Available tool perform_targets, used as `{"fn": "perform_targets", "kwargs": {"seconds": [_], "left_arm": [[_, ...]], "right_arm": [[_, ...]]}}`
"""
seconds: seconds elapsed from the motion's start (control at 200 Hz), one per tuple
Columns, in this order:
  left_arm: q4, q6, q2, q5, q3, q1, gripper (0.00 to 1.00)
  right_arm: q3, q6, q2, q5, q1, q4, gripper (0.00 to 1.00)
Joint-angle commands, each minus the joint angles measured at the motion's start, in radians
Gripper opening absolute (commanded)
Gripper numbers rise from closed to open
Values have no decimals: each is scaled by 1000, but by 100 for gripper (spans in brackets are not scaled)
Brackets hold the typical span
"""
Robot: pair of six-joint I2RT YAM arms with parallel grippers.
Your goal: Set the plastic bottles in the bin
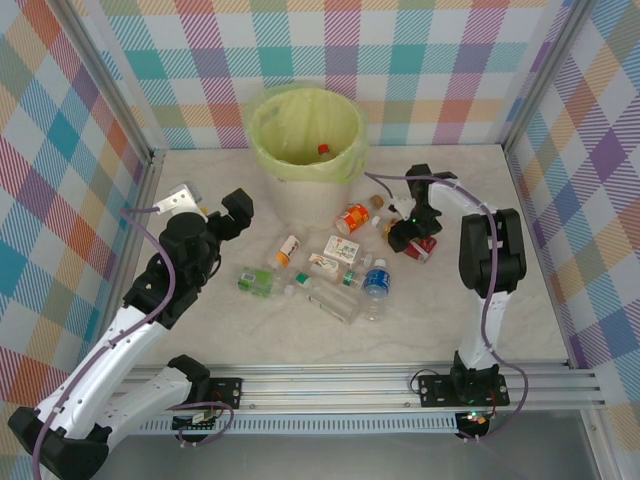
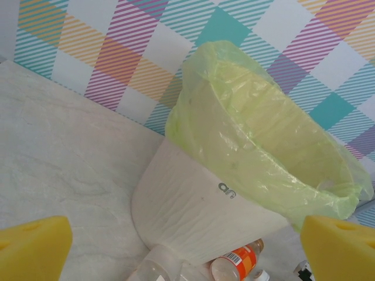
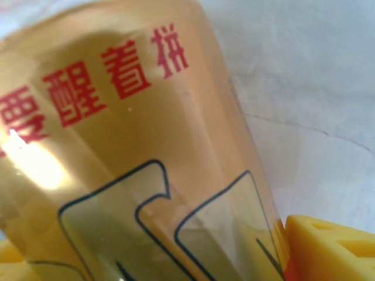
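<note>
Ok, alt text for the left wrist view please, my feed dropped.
A white bin lined with a yellow-green bag stands close ahead on the pale table, against a plaid wall. An orange-labelled bottle lies at its base. The left arm's jaws stand wide open, yellow pads at the bottom corners.

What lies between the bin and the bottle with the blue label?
Top view: an orange-labelled bottle near the bin, then a white-labelled bottle nearer the blue-labelled bottle.

My top view looks down from behind. It shares the bin (image 1: 290, 195) with my left wrist view. My right wrist view sits close against a gold-labelled bottle (image 3: 135, 164).
</note>
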Motion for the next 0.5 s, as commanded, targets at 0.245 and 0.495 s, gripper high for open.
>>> {"fn": "perform_targets", "kwargs": {"seconds": [0.245,0.495], "left_arm": [[18,-48,20,32,-31,37,100],[20,-53,7,20,-41,45,100]], "right_arm": [[-101,199,-66,-49,-53,27,69],[-122,247,-126,-106,-64,86,62]]}}
